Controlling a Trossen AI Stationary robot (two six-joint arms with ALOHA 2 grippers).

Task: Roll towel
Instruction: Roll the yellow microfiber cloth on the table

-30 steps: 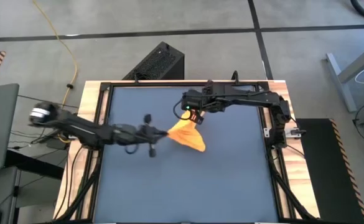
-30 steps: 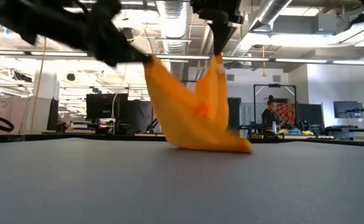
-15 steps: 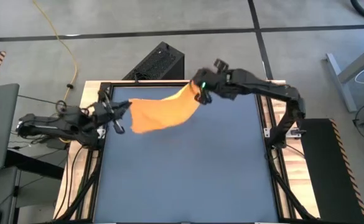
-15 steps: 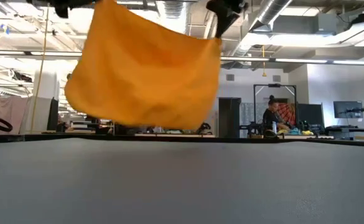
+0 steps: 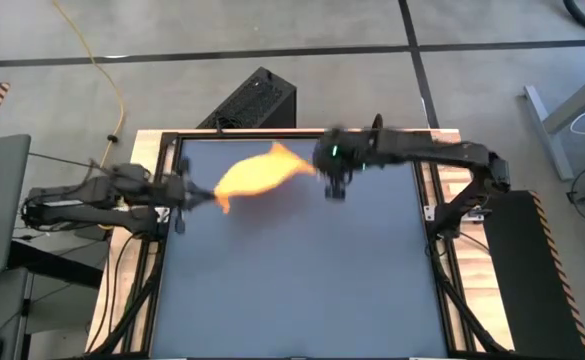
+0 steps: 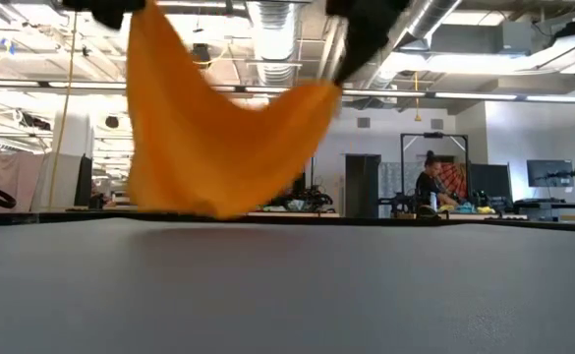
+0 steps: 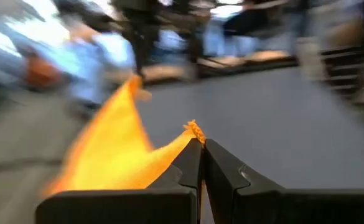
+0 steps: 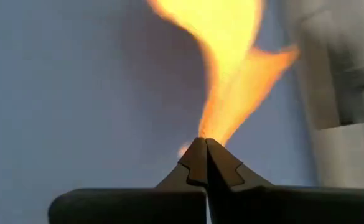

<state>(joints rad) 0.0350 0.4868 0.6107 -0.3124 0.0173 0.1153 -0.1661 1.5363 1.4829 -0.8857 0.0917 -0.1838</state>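
Honestly, we've got the towel (image 5: 257, 172) hanging in the air above the table, left gripper (image 5: 194, 191) and right gripper (image 5: 327, 168) each pinched on a corner. Light, floppy; corners are our best holds.

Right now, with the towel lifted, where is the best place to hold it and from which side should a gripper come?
Probably by its two upper corners, one from each side, as it is held now. The left gripper pinches one corner and the right gripper the other. The towel hangs between them in a sagging sheet above the table, so corner grips keep it spread for laying flat.
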